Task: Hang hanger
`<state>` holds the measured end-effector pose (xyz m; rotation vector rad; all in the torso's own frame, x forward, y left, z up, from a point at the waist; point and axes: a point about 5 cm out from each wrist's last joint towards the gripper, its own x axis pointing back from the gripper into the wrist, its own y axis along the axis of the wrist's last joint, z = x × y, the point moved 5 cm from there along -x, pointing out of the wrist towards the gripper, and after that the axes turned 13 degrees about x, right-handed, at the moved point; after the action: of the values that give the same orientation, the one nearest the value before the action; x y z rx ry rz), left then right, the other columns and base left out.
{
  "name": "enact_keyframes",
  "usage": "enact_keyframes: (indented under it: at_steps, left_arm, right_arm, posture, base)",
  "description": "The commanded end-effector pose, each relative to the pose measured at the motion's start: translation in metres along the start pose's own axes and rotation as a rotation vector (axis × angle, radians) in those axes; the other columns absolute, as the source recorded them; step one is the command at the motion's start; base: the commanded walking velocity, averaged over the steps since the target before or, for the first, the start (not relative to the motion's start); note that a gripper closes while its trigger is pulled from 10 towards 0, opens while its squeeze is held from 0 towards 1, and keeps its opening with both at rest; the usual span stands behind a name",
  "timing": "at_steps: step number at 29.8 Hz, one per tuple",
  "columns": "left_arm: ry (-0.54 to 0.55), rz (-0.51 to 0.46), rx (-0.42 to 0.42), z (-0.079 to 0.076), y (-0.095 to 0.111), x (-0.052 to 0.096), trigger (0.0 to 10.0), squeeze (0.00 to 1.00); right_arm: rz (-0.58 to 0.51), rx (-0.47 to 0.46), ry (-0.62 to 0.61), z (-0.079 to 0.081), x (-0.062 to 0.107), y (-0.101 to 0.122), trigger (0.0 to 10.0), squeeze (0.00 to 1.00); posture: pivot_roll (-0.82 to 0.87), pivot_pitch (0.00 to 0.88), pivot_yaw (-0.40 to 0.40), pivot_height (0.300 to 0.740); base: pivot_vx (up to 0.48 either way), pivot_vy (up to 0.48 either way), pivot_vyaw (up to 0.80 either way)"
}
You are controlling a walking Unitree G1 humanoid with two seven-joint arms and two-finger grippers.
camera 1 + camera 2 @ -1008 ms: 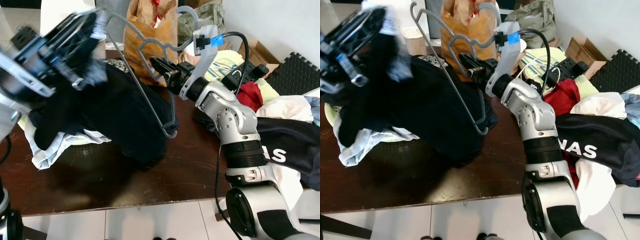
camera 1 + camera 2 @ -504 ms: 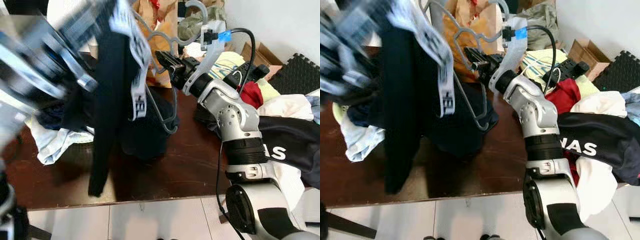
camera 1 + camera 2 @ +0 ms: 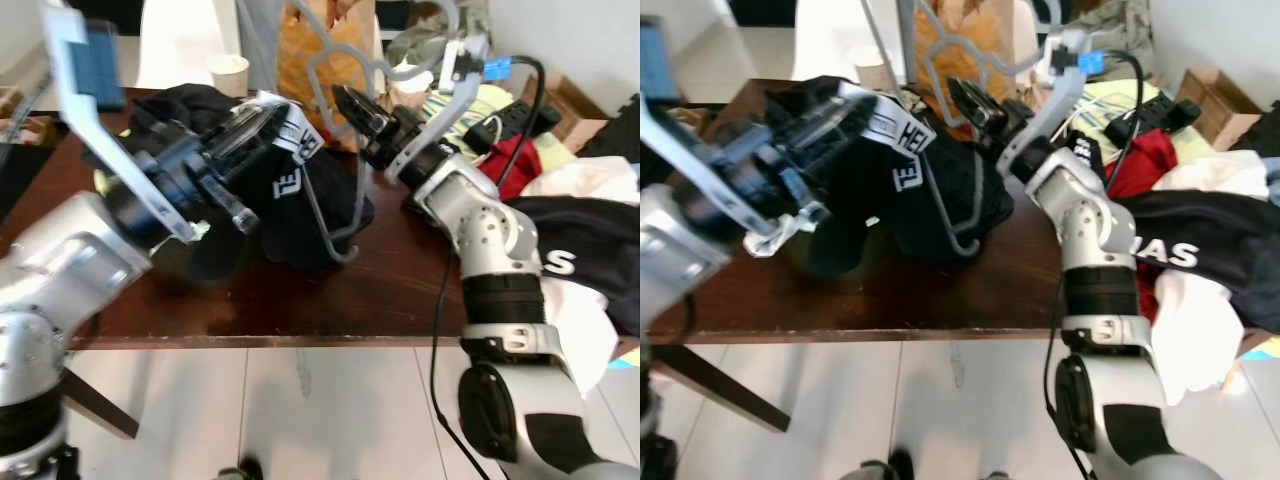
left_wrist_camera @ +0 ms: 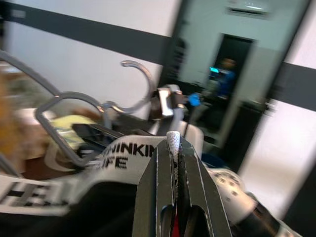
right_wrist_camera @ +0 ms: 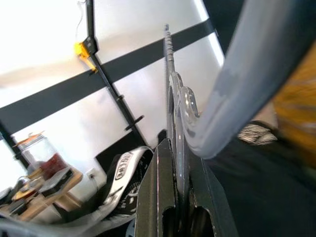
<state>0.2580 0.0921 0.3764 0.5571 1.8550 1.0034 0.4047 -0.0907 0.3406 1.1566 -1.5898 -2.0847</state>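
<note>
Black lettering on the white waistband (image 3: 890, 128) of the black garment (image 3: 300, 205): "HEL" legible from the right eye, "EL" from the left eye, and "INKIN" over "IFE" on the same band in the left wrist view, the rest cut off or blurred. White letters "AS" on a second dark garment (image 3: 1200, 240) lying right of the right arm.

Left gripper (image 3: 248, 140) pinched shut on the waistband, fingers (image 4: 173, 163) pressed together with the band crossing just beyond their tips. Black garment hanging from that grip down onto the dark wooden table (image 3: 380, 290).

Right gripper (image 3: 352, 103) clamped on the grey hanger (image 3: 335, 120), fingers (image 5: 170, 197) closed narrow around a thin part of the frame, which runs straight out past the fingertips. Hanger held up above the table, between the two grippers; hook (image 4: 140, 81) at the top, curling over near the right wrist's blue-tagged mount (image 3: 492, 68). Long axis steeply tilted, running from up beside the right fingers down and toward the robot, lower end (image 3: 340, 250) in the air above the black garment. Looped shoulder section just ahead of the right fingertips.

Brown paper bag (image 3: 315, 45) behind the hanger, paper cup (image 3: 228, 73) past the left fingertips.
</note>
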Motion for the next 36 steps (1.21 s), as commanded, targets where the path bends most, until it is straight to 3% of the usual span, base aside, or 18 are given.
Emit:
enact_keyframes:
  at_steps: [1,5,8,10,11,14,22,23,24,26,27,28,29,31,32,33,35,36]
  left_arm:
    - [0.007,0.004,-0.005,-0.002,-0.005,-0.001,10.0,0.0]
    - [0.041,0.022,-0.005,0.005,-0.012,0.0,10.0,0.0]
    - [0.102,0.041,-0.002,0.019,-0.018,0.008,10.0,0.0]
    - [0.166,0.045,0.027,0.033,-0.023,0.022,10.0,0.0]
    - [0.166,0.045,0.027,0.033,-0.023,0.022,10.0,0.0]
    - [0.298,0.074,0.063,0.06,-0.04,0.051,10.0,0.0]
    - [0.475,0.14,0.112,0.095,-0.077,0.091,10.0,0.0]
    - [0.576,0.182,0.104,0.112,-0.095,0.109,10.0,0.0]
    - [0.608,0.197,0.1,0.118,-0.101,0.114,10.0,0.0]
    - [0.77,0.25,0.066,0.144,-0.123,0.144,10.0,0.0]
    - [0.77,0.25,0.066,0.144,-0.123,0.144,10.0,0.0]
    - [0.895,0.278,0.097,0.159,-0.144,0.176,10.0,0.0]
    - [0.952,0.292,0.105,0.164,-0.155,0.192,10.0,0.0]
    - [0.952,0.292,0.105,0.164,-0.155,0.192,10.0,0.0]
    - [0.989,0.303,0.107,0.167,-0.163,0.204,10.0,0.0]
    - [0.989,0.303,0.107,0.167,-0.163,0.204,10.0,0.0]
    - [1.077,0.407,0.076,0.169,-0.192,0.24,10.0,0.0]
    - [1.077,0.407,0.076,0.169,-0.192,0.24,10.0,0.0]
  right_arm:
    - [-0.007,0.002,0.001,-0.006,0.009,0.001,10.0,0.0]
    - [0.025,0.037,0.024,-0.009,0.021,-0.005,10.0,0.0]
    - [0.083,0.064,-0.02,-0.021,0.034,-0.016,10.0,0.0]
    - [0.146,0.085,-0.107,-0.04,0.05,-0.028,10.0,0.0]
    - [0.146,0.085,-0.107,-0.04,0.05,-0.028,10.0,0.0]
    - [0.219,0.104,-0.227,-0.066,0.077,-0.041,10.0,0.0]
    - [0.354,0.163,-0.253,-0.074,0.101,-0.066,10.0,0.0]
    - [0.451,0.206,-0.286,-0.081,0.114,-0.083,10.0,0.0]
    - [0.481,0.219,-0.297,-0.083,0.118,-0.089,10.0,0.0]
    - [0.58,0.242,-0.358,-0.091,0.135,-0.109,10.0,0.0]
    - [0.58,0.242,-0.358,-0.091,0.135,-0.109,10.0,0.0]
    - [0.654,0.253,-0.402,-0.096,0.152,-0.129,10.0,0.0]
    - [0.691,0.249,-0.43,-0.098,0.163,-0.14,10.0,0.0]
    - [0.691,0.249,-0.43,-0.098,0.163,-0.14,10.0,0.0]
    - [0.716,0.247,-0.45,-0.098,0.171,-0.148,10.0,0.0]
    - [0.716,0.247,-0.45,-0.098,0.171,-0.148,10.0,0.0]
    - [0.759,0.216,-0.502,-0.096,0.192,-0.171,10.0,0.0]
    - [0.759,0.216,-0.502,-0.096,0.192,-0.171,10.0,0.0]
  posture:
    - [-0.02,0.125,-0.051,0.74]
    - [-0.02,0.125,-0.05,0.74]
    - [-0.02,0.127,-0.047,0.74]
    - [-0.03,0.132,-0.043,0.74]
    - [-0.03,0.132,-0.043,0.74]
    - [-0.03,0.137,-0.042,0.74]
    - [-0.04,0.14,-0.044,0.74]
    - [-0.05,0.142,-0.044,0.74]
    - [-0.05,0.142,-0.044,0.74]
    - [-0.04,0.14,-0.047,0.74]
    - [-0.04,0.14,-0.047,0.74]
    - [-0.05,0.136,-0.045,0.74]
    - [-0.05,0.117,-0.042,0.74]
    - [-0.05,0.117,-0.042,0.74]
    - [-0.05,0.11,-0.041,0.74]
    - [-0.05,0.11,-0.041,0.74]
    - [-0.03,0.06,-0.029,0.74]
    - [-0.03,0.06,-0.029,0.74]
  base:
    - [-0.292,0.0,0.0]
    - [-0.292,0.0,0.0]
    - [-0.294,0.0,0.0]
    - [-0.292,0.0,0.0]
    - [-0.292,0.0,0.0]
    - [-0.291,0.0,0.0]
    - [-0.211,0.0,-0.42]
    - [0.0,0.0,-0.8]
    - [0.0,0.0,-0.8]
    - [0.0,0.0,-0.8]
    - [0.0,0.0,-0.8]
    - [0.0,0.0,-0.8]
    - [0.0,0.0,-0.8]
    - [0.0,0.0,-0.8]
    - [0.0,0.0,-0.8]
    - [0.0,0.0,-0.8]
    - [0.0,0.0,-0.8]
    - [0.0,0.0,-0.8]
